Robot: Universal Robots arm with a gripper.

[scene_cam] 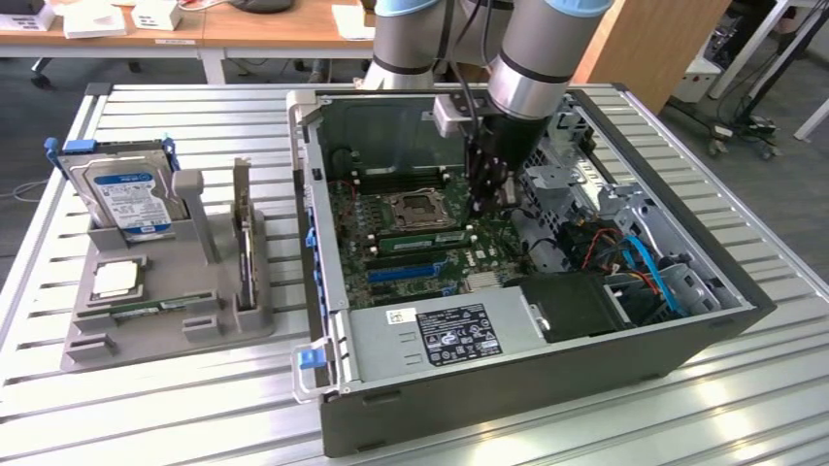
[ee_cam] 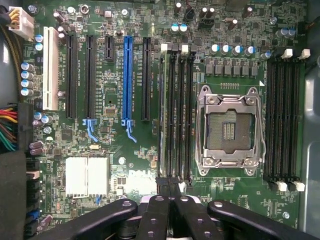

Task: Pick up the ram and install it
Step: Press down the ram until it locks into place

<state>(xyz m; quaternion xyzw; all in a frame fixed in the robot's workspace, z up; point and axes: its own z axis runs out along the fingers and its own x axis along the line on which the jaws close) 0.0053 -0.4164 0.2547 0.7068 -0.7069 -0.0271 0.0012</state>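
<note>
One gray holder (scene_cam: 155,311) sits on the slatted counter (scene_cam: 78,408) at the exterior view's left, carrying a silver hard drive (scene_cam: 127,199) with a blue-white label, a tall dark expansion card (scene_cam: 244,238) standing on edge, and a ram (scene_cam: 158,308) stick lying flat in a slot near the holder's front edge. To the right of the holder stands the open computer case (scene_cam: 518,388), its motherboard (scene_cam: 414,243) exposed. Over the middle of the board the arm (scene_cam: 525,58) reaches down, and the end effector (scene_cam: 486,199) is low inside the case, just beside the CPU socket (scene_cam: 417,207). A second green ram stick (scene_cam: 421,236) lies in the memory slots next to that socket, close under the fingertips. In the wrist view the end effector (ee_cam: 169,187) has its fingers (ee_cam: 161,186) pressed together at the end of the slots (ee_cam: 176,112) beside the socket (ee_cam: 229,130); whether they pinch the stick's edge I cannot tell.
</note>
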